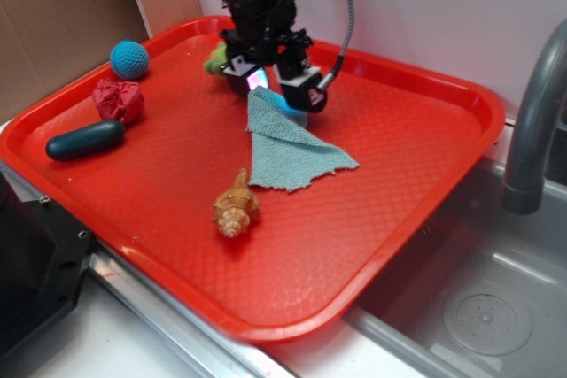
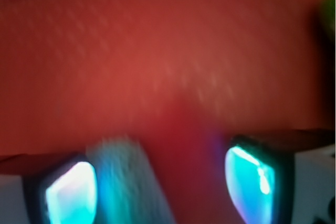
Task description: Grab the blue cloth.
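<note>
Here, a red tray [image 1: 399,210] sits beside a sink [image 1: 496,307]. The blue cloth [image 1: 288,148] lies near the tray's middle, one corner raised to the gripper [image 1: 276,88]. Its fingers stand apart in the blurred wrist view (cloth just inside the left pad [image 2: 71,195]); they do not grip it. A seashell [image 1: 235,205] lies just beside the cloth.

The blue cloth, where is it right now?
In the exterior view the blue cloth lies near the middle of the red tray, just behind the seashell, with its top corner up at the tool.
</note>
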Motion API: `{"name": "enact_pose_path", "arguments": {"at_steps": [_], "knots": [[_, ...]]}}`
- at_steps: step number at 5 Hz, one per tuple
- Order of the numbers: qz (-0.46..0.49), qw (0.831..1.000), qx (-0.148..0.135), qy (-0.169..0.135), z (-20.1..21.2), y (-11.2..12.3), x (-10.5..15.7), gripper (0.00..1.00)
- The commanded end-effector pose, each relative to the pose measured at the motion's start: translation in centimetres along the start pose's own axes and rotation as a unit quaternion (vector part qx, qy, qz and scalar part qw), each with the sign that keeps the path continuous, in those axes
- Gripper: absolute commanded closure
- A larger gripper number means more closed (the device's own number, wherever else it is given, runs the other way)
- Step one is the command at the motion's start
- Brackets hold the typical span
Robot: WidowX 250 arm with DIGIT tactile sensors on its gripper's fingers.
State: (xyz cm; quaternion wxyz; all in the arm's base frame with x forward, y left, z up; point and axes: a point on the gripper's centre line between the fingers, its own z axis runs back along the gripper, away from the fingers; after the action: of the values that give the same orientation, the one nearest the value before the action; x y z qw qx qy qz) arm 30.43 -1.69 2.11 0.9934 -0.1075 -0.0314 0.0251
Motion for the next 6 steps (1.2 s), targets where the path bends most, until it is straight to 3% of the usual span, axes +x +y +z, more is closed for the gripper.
{"name": "enact_pose_path", "arguments": {"at_steps": [1, 2, 3, 4, 5, 6], "knots": [[-0.027, 0.998, 0.038, 0.043, 0.0, -1.7, -0.2, 0.05], [-0.009, 0.994, 0.100, 0.049, 2.9, -2.3, -3.0, 0.00], [-0.006, 0.992, 0.121, 0.045, 5.2, -3.1, -4.9, 0.00], [0.024, 0.991, 0.118, 0.049, 6.4, -3.3, -5.2, 0.00], [0.049, 0.990, 0.112, 0.069, 4.9, -3.5, -4.5, 0.00], [0.104, 0.989, 0.099, 0.032, 3.3, -3.1, -3.1, 0.00]]}}
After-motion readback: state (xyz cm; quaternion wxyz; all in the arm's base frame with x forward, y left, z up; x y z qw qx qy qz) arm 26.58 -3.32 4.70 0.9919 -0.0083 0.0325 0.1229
